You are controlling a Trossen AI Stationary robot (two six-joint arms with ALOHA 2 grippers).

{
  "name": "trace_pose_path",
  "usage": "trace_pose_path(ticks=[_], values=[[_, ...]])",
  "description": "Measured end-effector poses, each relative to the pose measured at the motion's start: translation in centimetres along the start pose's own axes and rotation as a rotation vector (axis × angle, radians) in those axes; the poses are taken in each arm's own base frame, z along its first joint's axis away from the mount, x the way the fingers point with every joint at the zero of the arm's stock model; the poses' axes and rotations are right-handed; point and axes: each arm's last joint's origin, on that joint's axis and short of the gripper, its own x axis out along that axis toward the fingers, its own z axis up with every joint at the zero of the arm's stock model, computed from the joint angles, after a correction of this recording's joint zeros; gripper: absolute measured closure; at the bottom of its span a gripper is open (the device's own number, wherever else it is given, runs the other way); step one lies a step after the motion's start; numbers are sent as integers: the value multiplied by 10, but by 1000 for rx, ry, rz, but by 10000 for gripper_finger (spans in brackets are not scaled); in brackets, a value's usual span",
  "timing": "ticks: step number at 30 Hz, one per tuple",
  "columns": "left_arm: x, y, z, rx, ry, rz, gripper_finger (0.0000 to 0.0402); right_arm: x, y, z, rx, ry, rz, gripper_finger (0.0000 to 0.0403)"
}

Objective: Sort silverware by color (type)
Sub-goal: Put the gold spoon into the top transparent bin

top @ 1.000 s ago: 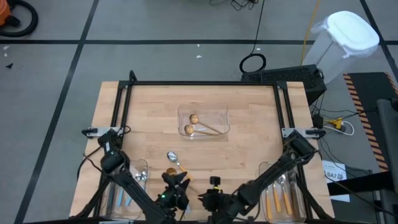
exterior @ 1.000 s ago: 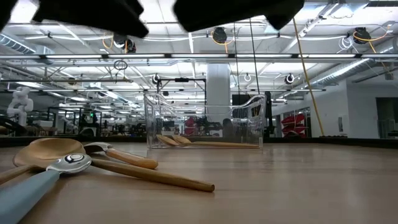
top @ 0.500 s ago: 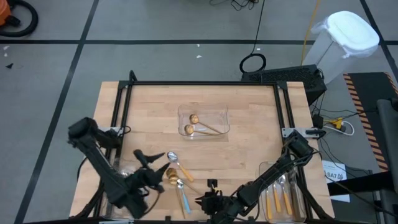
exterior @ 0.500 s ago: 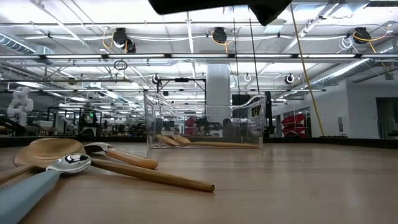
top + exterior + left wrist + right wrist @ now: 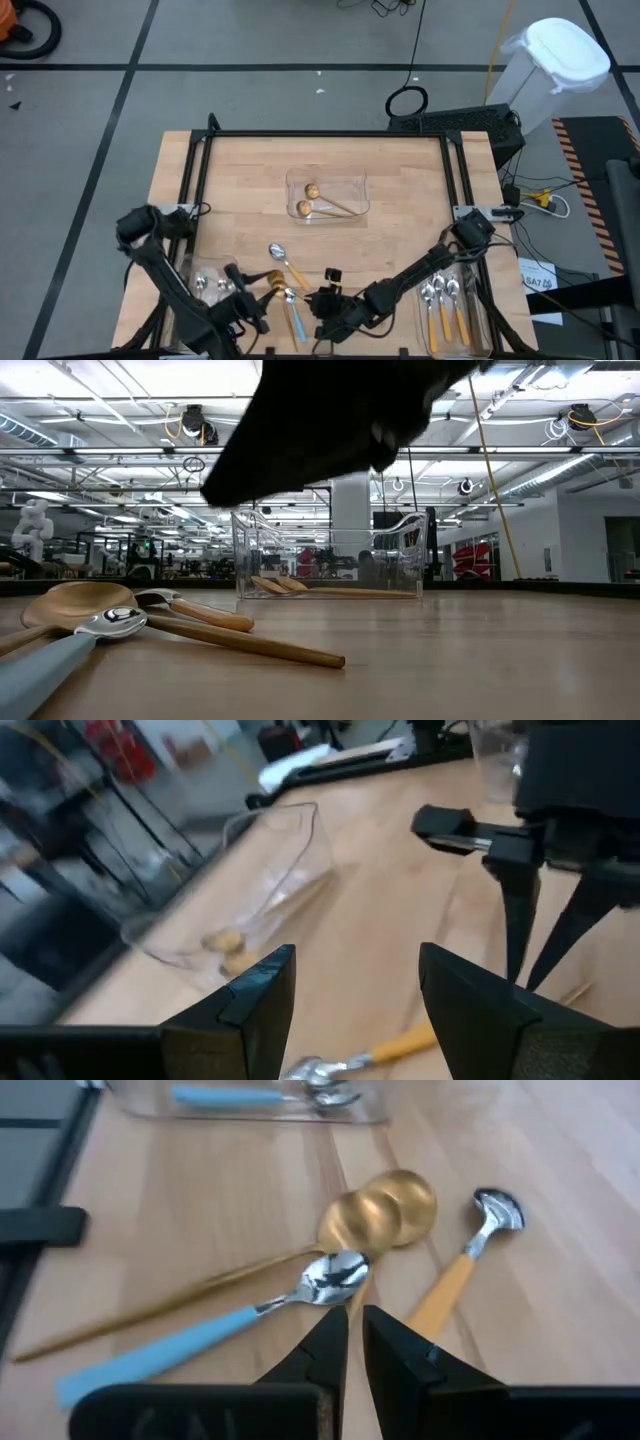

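The left gripper (image 5: 262, 310) is now sitting by the left tray (image 5: 200, 283) after swinging away from the table centre, fingers (image 5: 255, 1005) spread and carrying nothing. The right gripper (image 5: 322, 305) has been sliding in toward the loose pile — jaws nearly closed and empty. Waiting between them: a blue-handled spoon (image 5: 200, 1335), an orange-handled spoon (image 5: 455, 1275) and gold spoons (image 5: 375, 1210). Two gold spoons are lying in the centre tray (image 5: 327, 196), orange ones in the right tray (image 5: 450, 305). Likely the right arm is taking over the next pick — sorting still unfinished.
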Motion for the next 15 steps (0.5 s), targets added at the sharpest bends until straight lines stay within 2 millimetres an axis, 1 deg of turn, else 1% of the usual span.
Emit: trace_pose_path(ticks=[2, 6, 11, 15], values=[[0, -5, -7, 64, -23, 13, 190, 6, 0, -5, 0, 8, -17, 373], [-14, 1, -11, 90, -94, 16, 190, 13, 1, -14, -1, 13, -43, 368], [-38, 9, -19, 72, -168, -17, 190, 22, 2, -27, 46, 43, -56, 339], [-50, 8, -24, 67, -183, -53, 190, 24, 4, -30, 62, 59, -39, 314]])
